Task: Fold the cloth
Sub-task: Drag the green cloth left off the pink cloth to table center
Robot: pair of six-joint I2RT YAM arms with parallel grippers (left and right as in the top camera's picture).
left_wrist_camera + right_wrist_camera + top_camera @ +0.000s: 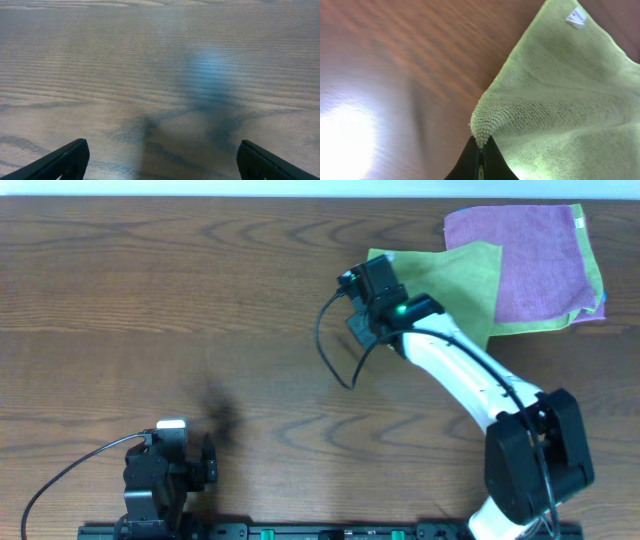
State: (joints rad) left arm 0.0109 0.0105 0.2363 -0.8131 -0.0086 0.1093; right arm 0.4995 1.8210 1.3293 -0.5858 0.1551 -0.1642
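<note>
The green cloth (455,280) lies on the far right side of the counter (150,300), close to the back edge. It is not flat. One part is turned over on top of the rest, so you can see two layers. Its right side lies on top of a purple cloth and hides part of it. The left corner of the green cloth sticks out toward the middle of the counter, and the right end effector (368,288) is right at that corner. In the right wrist view, the right end effector (480,150) is closed tight on the very tip of the corner, and the bumpy green cloth (560,100) spreads up and to the right from there. A small white tag (576,17) sits near the cloth's far edge. The brown wood under the corner looks blurry. The white arm (470,370) reaches from the front right of the counter to the cloth, and a black cable (325,350) hangs in a loop beside it. The left end effector (208,462) is well apart from the cloth, at the front left. It is open, and its two black fingers (65,160) are spread wide over bare wood, holding nothing.
</note>
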